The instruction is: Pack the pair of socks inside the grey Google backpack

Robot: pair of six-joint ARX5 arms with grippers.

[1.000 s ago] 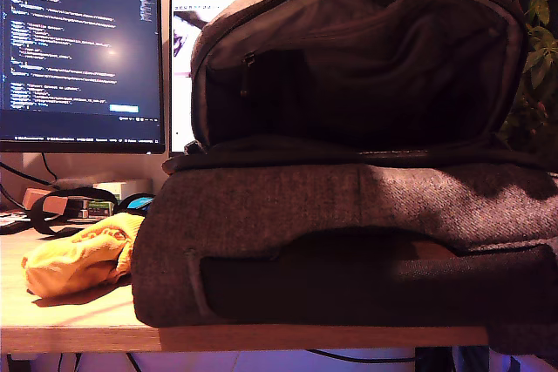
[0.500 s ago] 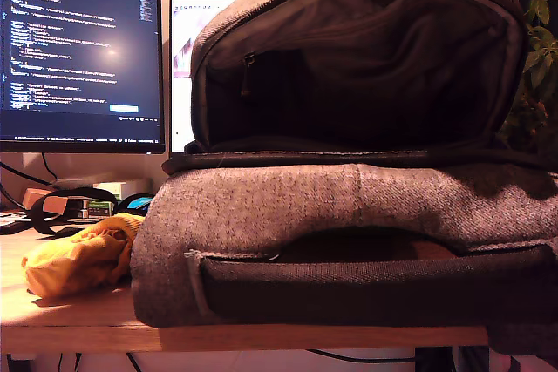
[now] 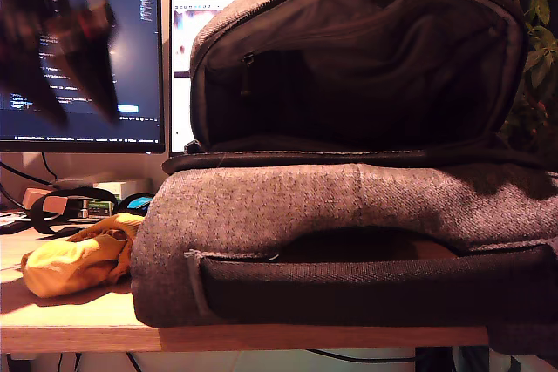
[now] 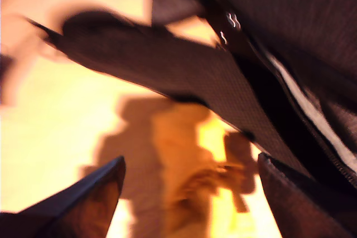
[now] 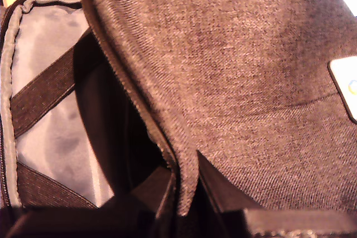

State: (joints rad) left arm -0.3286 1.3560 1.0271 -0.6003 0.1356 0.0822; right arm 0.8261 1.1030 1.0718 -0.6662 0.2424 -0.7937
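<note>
The grey Google backpack (image 3: pixel 349 206) lies on the wooden table with its flap lifted, showing a dark inside. My second gripper (image 5: pixel 183 171) is shut on the flap's zipper edge; the backpack's weave (image 5: pixel 240 82) and pale tag (image 5: pixel 346 85) fill that view. The yellow-orange pair of socks (image 3: pixel 74 260) lies on the table at the exterior view's left, touching the backpack's side. My first gripper (image 3: pixel 65 41) is a dark blur high above the socks. In its wrist view my first gripper (image 4: pixel 189 163) is open, with the blurred socks (image 4: pixel 195 188) below and the backpack (image 4: pixel 290 26) beside.
Two lit monitors (image 3: pixel 78 84) stand behind at the exterior view's left. Black straps and small clutter (image 3: pixel 78 202) lie behind the socks. A plant (image 3: pixel 536 41) is at the exterior view's right. The table's front edge (image 3: pixel 261 335) runs just below the backpack.
My first arm has swung down into the exterior view's upper left, in front of the monitor. The socks and the raised flap stay where they were.
</note>
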